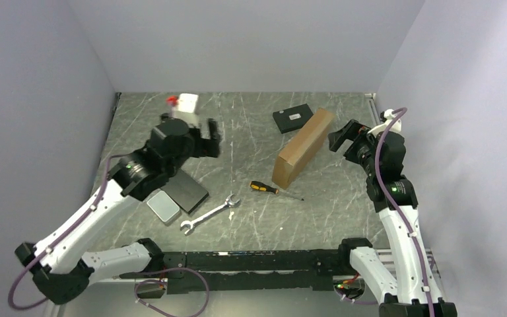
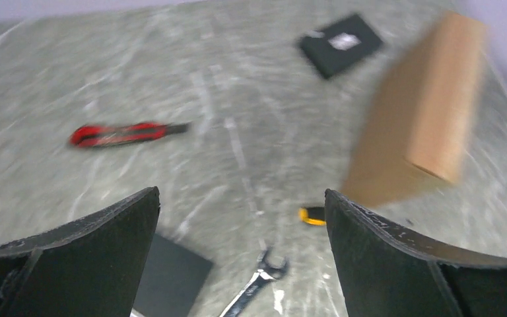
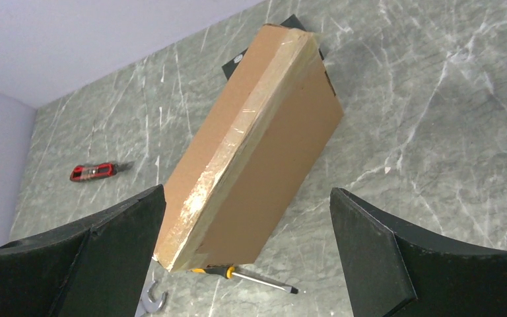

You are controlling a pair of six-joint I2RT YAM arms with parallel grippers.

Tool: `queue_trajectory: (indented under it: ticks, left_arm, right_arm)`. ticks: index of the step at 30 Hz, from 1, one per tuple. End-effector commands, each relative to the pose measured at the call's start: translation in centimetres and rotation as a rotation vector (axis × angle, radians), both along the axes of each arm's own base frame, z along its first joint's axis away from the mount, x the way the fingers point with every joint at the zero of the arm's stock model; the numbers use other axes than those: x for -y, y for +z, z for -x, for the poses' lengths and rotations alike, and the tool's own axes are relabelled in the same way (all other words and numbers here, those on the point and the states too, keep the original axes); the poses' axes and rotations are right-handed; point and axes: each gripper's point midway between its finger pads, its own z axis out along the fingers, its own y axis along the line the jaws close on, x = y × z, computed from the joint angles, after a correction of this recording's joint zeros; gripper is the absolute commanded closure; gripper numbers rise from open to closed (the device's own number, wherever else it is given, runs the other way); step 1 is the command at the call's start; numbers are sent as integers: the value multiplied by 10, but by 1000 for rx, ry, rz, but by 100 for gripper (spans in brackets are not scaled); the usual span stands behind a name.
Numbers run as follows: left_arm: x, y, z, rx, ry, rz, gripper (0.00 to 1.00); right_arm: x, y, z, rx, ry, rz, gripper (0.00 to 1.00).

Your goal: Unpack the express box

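Express box (image 1: 304, 148) stands on its long edge right of table centre, tape seam (image 3: 237, 142) unbroken, facing the right gripper (image 3: 247, 198), which like the left gripper (image 2: 241, 201) is spread wide and empty; unsealing looks unstarted, so next means steadying it and slitting that tape.

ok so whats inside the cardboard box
Nothing of the inside shows. The cardboard box is shut, with shiny tape running along its seam, so whatever it holds is fully covered by the cardboard.

The express box (image 3: 257, 152) is plain brown; the table (image 3: 436, 132) grey, white-veined; the cutter (image 2: 115, 134) red.
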Motion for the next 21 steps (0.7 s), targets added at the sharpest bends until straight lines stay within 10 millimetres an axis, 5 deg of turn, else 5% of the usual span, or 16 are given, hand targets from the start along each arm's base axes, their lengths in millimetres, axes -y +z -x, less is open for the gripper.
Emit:
queue_trajectory:
  ticks: [1, 7, 11, 15, 21]
  left_arm:
    - [-89, -37, -12, -116, 417, 60, 1]
    - [-164, -91, -12, -326, 808, 124, 1]
    - [-197, -126, -3, -527, 1147, 328, 0]
    - [-201, -147, -12, -668, 1334, 532, 0]
    - [-169, -189, -64, -962, 1329, 822, 0]
  right_arm:
    - [-7, 11, -9, 38, 30, -22, 0]
    - [-9, 7, -11, 37, 40, -29, 0]
    - [-8, 8, -10, 40, 32, -25, 0]
    - [-8, 5, -7, 39, 34, -31, 0]
    - [-7, 8, -3, 43, 28, -23, 0]
